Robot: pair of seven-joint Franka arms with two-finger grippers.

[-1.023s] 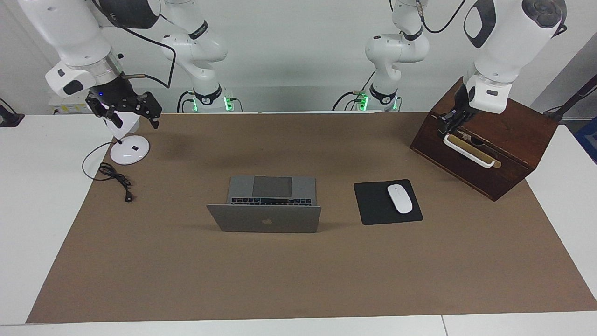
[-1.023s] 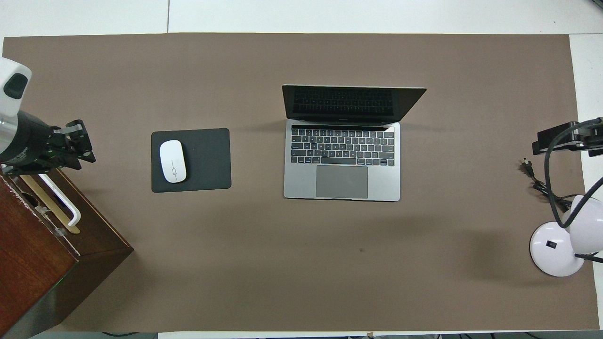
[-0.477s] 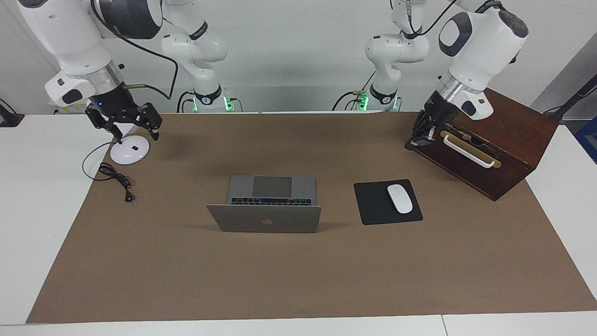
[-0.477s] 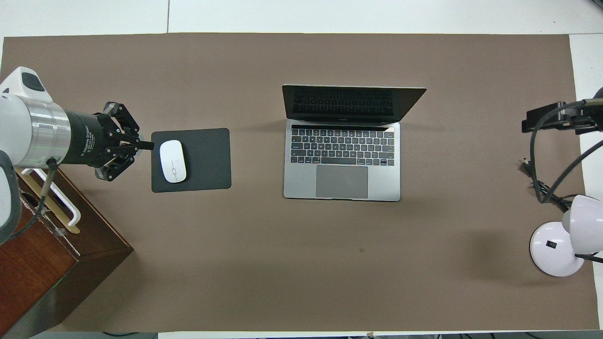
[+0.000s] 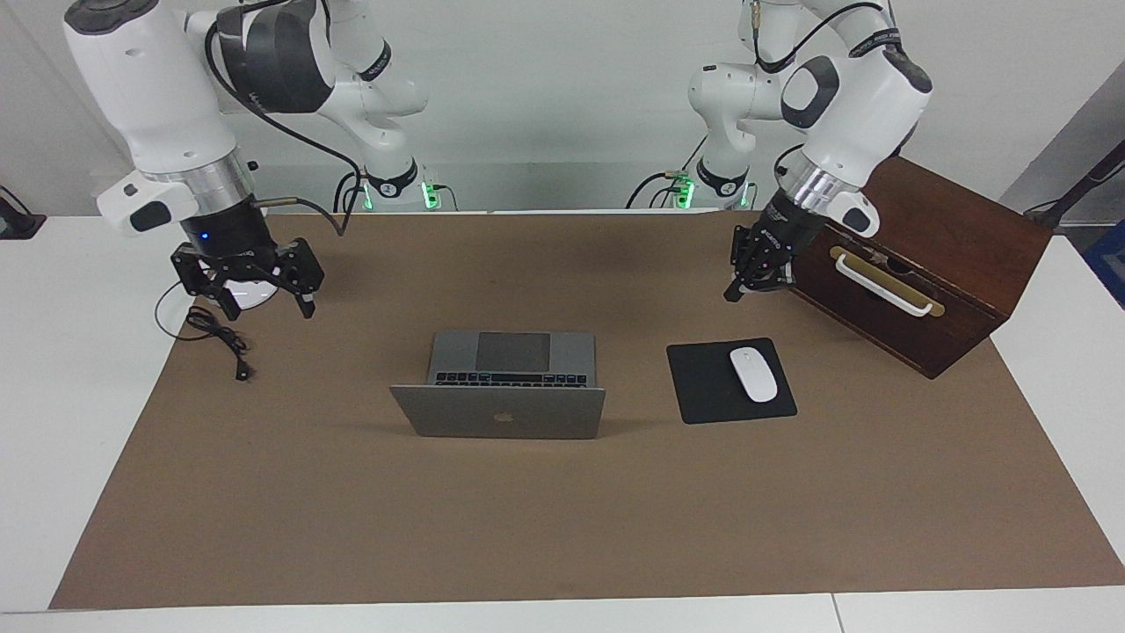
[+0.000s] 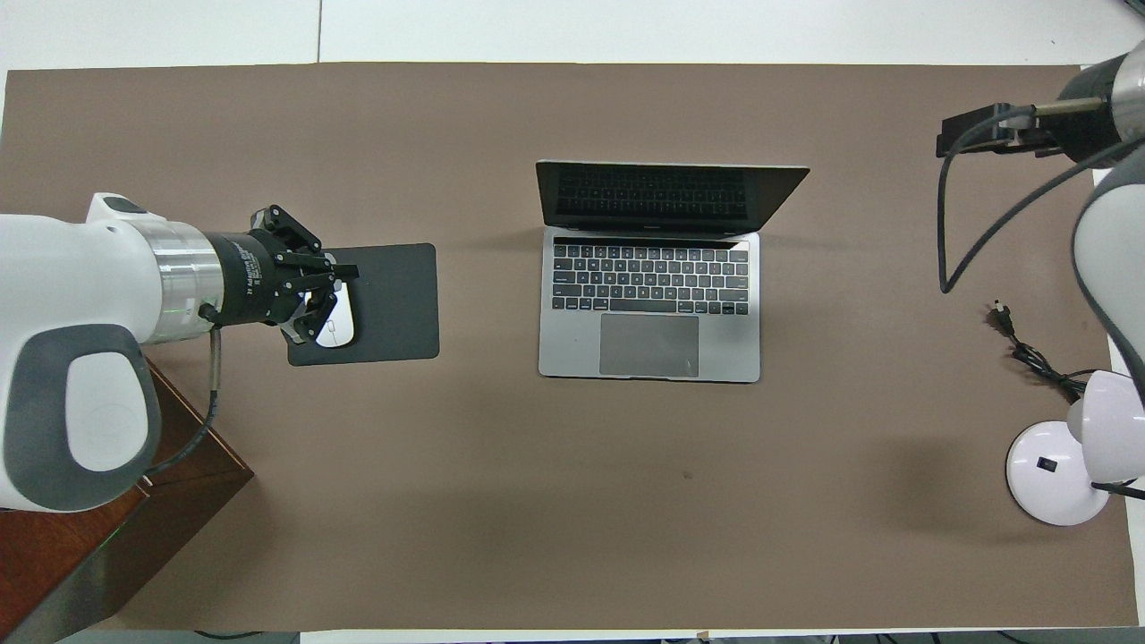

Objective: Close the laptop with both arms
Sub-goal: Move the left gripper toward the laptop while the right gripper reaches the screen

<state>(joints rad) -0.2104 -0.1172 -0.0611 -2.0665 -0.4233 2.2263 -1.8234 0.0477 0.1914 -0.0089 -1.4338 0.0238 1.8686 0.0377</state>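
At the right arm's end of the bench (image 5: 53, 369), the right arm (image 5: 149, 97) reached down with its tool (image 5: 268, 303) held in the air over the mat, well beyond the round white base of a desk lamp (image 6: 1047, 474). The tool's two fingers stood wide apart with nothing between them. A black cable (image 5: 220, 338) lay in loose coils just beside that base, partly on the brown mat (image 5: 527, 527) that covered most of the bench.

The laptop (image 5: 498, 411) sat on the mat about midway between the two arms, well apart from both tools. It was open, with its lid up and tilted back away from the robots. The dark logo on the lid showed in the facing view. The keyboard and grey trackpad (image 6: 648, 344) faced the robots.

Toward the left arm's end, a black mouse pad (image 5: 703, 382) lay flat near the laptop, apart from it. A white mouse (image 5: 754, 374) rested on the pad.

The left arm (image 5: 844, 97) stretched out with its tool (image 5: 734, 294) hanging over the mouse pad, near a dark wooden box (image 5: 932, 264). Its fingertips were pressed together on nothing, and it touched neither the pad nor the box. From above, the tool hid part of the mouse. The box stood at an angle at the mat's corner, and a pale handle (image 5: 879, 283) ran along its front.
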